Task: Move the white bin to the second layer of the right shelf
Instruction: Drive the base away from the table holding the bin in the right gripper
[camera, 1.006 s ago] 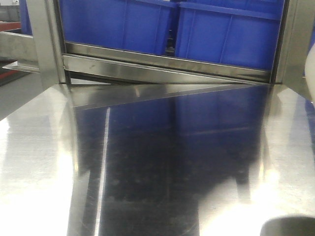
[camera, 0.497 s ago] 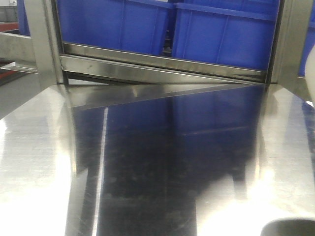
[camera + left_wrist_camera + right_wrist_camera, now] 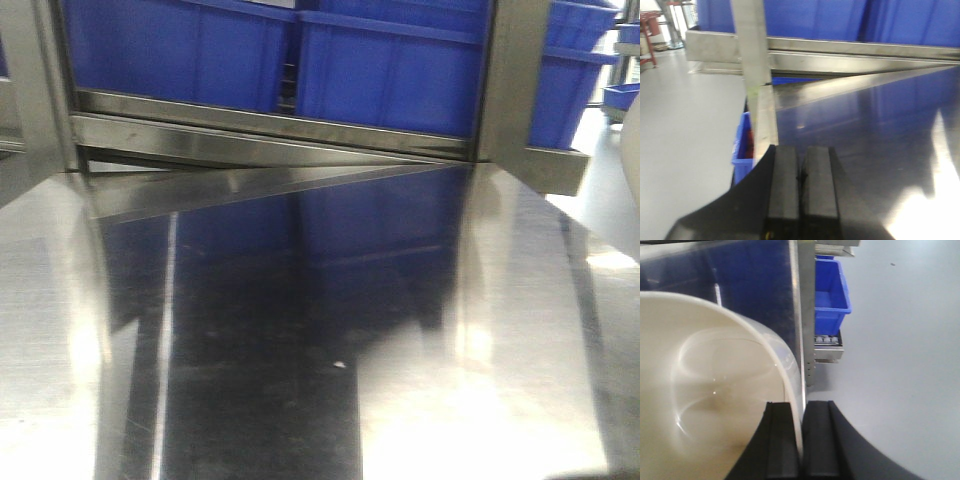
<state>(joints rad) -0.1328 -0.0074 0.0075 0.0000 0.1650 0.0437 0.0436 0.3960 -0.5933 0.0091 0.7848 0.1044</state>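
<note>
The white bin [image 3: 705, 385] fills the left of the right wrist view, glossy cream with a rounded rim. My right gripper [image 3: 801, 407] is shut on its rim wall, one finger inside and one outside, holding it over the right edge of the steel tabletop [image 3: 796, 300]. A pale sliver at the right edge of the front view [image 3: 633, 150] may be the bin. My left gripper [image 3: 801, 152] is shut and empty, low over the tabletop's left edge. A short piece of roller track [image 3: 827, 339] shows under a blue crate; I cannot tell which shelf layer it is.
Blue crates [image 3: 380, 70] stand on the rack behind the shiny tabletop [image 3: 500, 400], between steel posts [image 3: 512, 80]. More blue crates [image 3: 565, 90] sit to the right. A blue crate [image 3: 832, 290] stands below the table's right edge and another [image 3: 742, 145] below its left edge. Grey floor on both sides.
The front view has swung right: the rack, posts and crates slid left in frame, more crates appeared at right, and the dark shape at bottom right left the view.
</note>
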